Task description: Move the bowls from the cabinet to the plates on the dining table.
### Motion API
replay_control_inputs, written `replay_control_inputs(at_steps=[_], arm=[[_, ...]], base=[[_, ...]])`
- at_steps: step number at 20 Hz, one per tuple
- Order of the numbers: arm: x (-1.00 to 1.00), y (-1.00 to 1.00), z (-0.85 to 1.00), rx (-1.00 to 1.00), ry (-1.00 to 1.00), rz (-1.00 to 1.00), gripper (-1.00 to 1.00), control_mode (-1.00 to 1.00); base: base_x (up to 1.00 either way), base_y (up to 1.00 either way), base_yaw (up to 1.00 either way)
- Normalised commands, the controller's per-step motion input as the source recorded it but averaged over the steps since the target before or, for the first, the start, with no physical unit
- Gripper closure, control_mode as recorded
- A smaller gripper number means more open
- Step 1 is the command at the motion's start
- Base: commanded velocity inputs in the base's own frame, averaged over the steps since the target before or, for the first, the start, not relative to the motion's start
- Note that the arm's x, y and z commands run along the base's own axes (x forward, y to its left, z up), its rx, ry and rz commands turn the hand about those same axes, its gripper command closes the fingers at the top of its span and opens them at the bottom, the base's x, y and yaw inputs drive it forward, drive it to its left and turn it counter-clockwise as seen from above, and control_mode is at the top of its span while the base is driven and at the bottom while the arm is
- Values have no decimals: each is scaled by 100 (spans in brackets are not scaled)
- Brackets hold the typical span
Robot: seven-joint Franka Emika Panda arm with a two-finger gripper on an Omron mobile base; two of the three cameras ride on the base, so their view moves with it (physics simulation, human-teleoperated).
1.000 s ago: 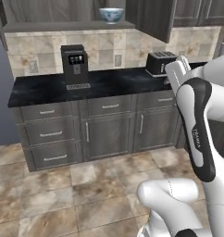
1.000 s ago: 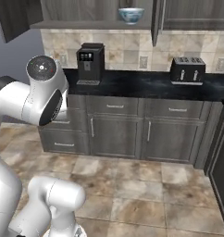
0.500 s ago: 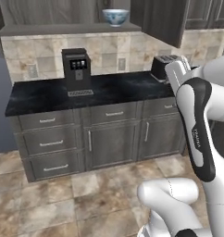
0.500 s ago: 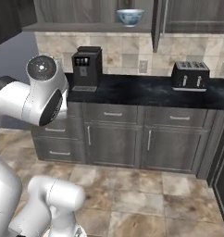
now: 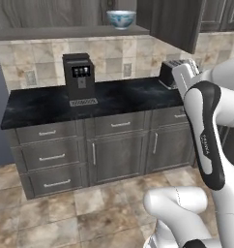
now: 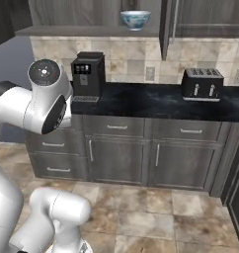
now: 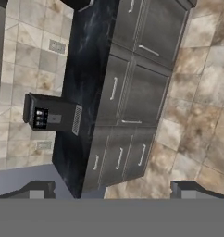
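Approach work now, by the look of it: the base is lining up on the open cabinet (image 5: 65,19) where the white bowl with the blue pattern (image 5: 121,19) sits on the shelf, up high and right of the coffee machine (image 5: 79,77). From the right base view that same bowl (image 6: 136,20) stands just left of the hanging cabinet door (image 6: 166,27), so the reach should come in from the left of that door edge to keep the forearm off it. The gripper (image 7: 111,190) has its two dark fingertips standing wide apart with nothing between them, ready for a rim grasp, and the hand camera is rolled, looking down past the marble worktop (image 7: 86,69) at the drawer fronts and floor, well below the shelf. To do this well I'd say get the base squarer and closer, then lift the hand above shelf level and straddle the bowl's rim with one finger inside. The toaster (image 6: 202,83) sits far right, out of the way. Against a second ago, the whole scene has slid lower in both base views, and the coffee machine looms nearer: that's the base driving, not the things moving.
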Motion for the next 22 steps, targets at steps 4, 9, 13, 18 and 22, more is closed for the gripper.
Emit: replay_control_inputs(at_steps=[4, 9, 13, 18, 22], arm=[[0, 0, 0, 0, 0, 0, -100, 100], [0, 0, 0, 0, 0, 0, -100, 100], [0, 0, 0, 0, 0, 0, -100, 100], [0, 0, 0, 0, 0, 0, -100, 100], [0, 0, 0, 0, 0, 0, -100, 100]], base=[[29, 15, -9], [47, 10, -3], [51, 12, -2], [60, 18, -2], [62, 17, -2]])
